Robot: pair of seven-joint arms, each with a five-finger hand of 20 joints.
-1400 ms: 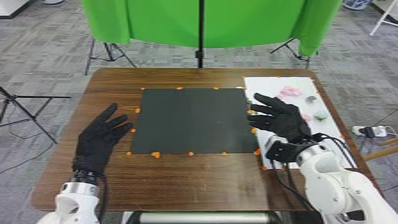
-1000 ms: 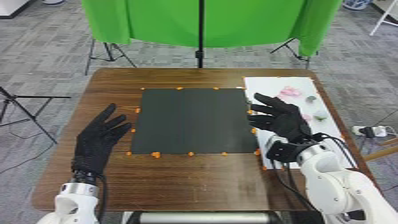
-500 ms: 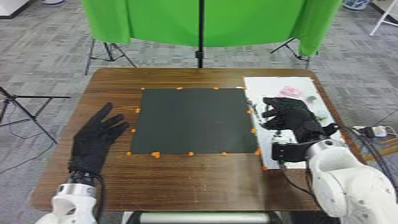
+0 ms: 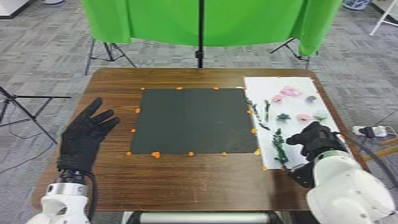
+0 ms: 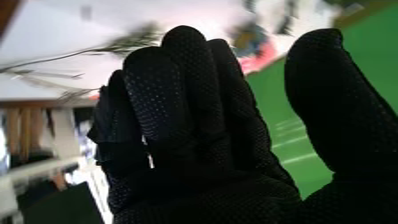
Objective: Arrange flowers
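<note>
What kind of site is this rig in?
Looks like a robotics lab or test room, not a home or flower shop: green backdrop hung on stands, grey carpet tiles, and orange dabs marking out a dark mat on the table.

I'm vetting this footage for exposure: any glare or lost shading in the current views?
Head view: dark mat evenly dark; white sheet bright, yet the pink flower on it keeps its colour. Right wrist view: right hand nearly black, pale streaks across the green cloth, white glare beside the glove's edge.
</note>
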